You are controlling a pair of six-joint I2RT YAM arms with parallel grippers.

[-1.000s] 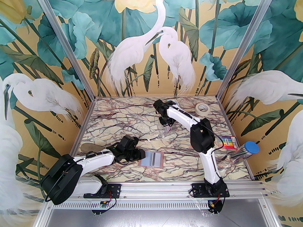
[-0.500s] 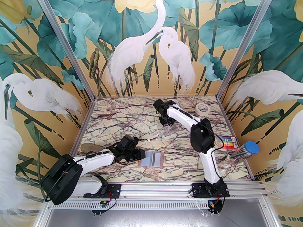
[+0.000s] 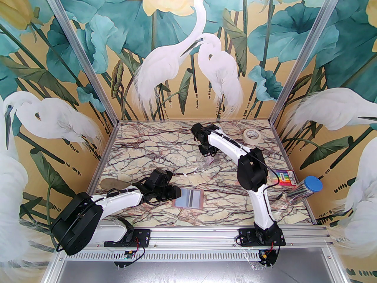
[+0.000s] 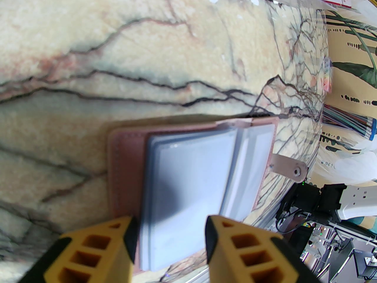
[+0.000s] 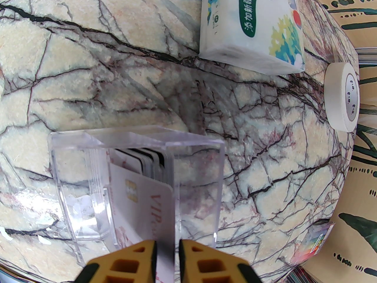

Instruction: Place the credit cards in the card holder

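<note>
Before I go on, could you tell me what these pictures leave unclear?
Left wrist: whether the left gripper grips the card holder or straddles it; blurred.
Right wrist: how many credit cards stand in the clear stand; they overlap.
Right wrist: the lower end of the white card in the right gripper; cut by the frame edge.

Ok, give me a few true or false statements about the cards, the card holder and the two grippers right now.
1. The card holder lies open, its clear sleeves showing. True.
2. The right gripper is wide open and empty. False: it is pinching a white VIP card that stands in the clear stand.
3. More cards stand in the clear stand behind that one. True.
4. The tissue pack lies on top of the card holder. False: it lies beyond the clear stand, apart from the holder.
5. The left gripper is shut tight. False: its jaws stand apart over the holder's sleeves.
</note>
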